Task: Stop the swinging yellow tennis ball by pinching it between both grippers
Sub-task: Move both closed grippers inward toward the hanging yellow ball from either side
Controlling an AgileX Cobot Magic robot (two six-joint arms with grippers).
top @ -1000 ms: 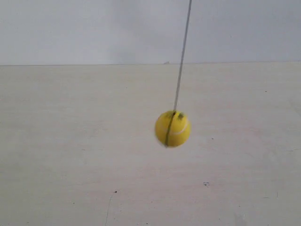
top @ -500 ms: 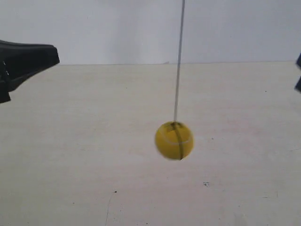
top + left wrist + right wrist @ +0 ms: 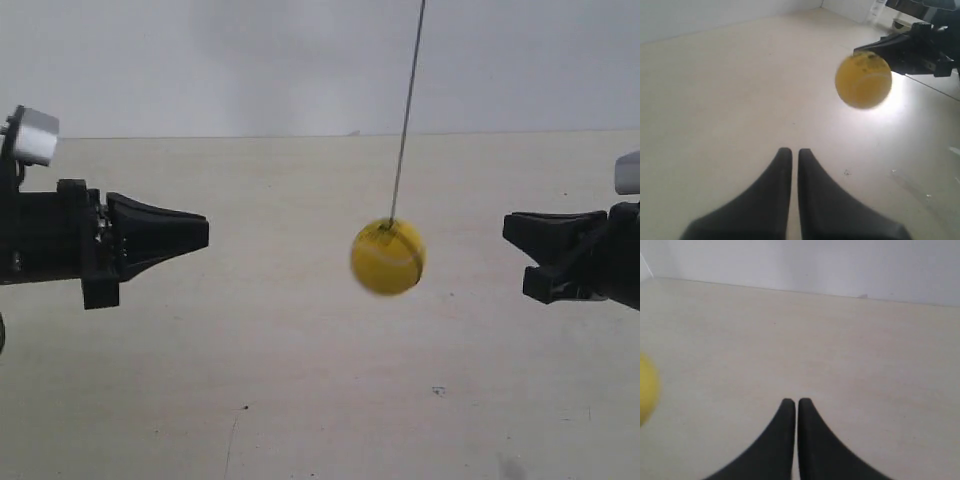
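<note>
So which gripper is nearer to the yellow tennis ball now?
Right. The right gripper is close beside the yellow tennis ball; the left gripper faces it from the other side, farther off. Neither touches it.

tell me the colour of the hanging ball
Yellow ball with a pale seam; exterior view shows it best.
</note>
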